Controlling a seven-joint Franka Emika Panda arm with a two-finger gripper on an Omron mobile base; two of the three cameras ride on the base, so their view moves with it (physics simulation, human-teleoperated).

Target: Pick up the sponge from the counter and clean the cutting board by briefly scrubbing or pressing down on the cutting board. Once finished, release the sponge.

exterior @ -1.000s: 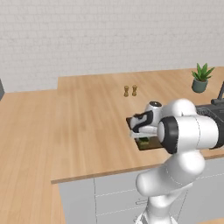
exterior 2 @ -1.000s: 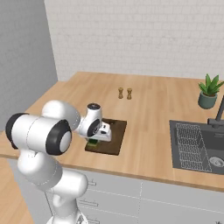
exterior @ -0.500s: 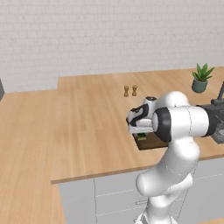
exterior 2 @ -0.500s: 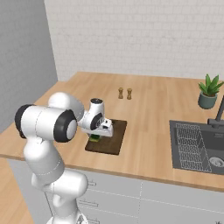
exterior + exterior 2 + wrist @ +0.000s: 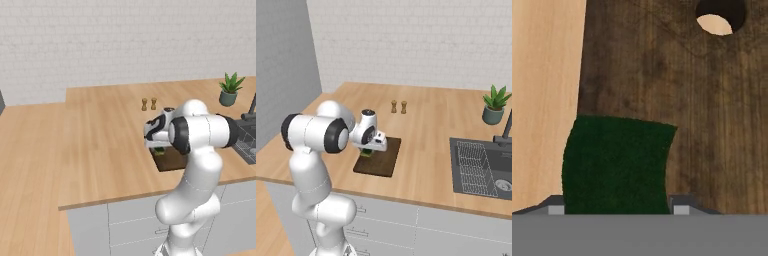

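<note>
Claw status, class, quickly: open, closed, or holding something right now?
Claw: closed on the sponge, which sits between its fingertips over the cutting board.

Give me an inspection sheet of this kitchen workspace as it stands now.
Surface: light wood counter over grey cabinet fronts.
Job's things: dark-brown cutting board lies flat near the counter's front edge, with a round hole at one end. The dark-green sponge is over the board's edge beside the bare counter.
Clutter: two small wooden shakers stand together farther back.
Gripper: the gripper is low over the board, its fingertips on either side of the sponge.
Cables: nothing seen.
Surroundings: potted plant at the back, dark sink with a grid and faucet, white brick wall behind.
</note>
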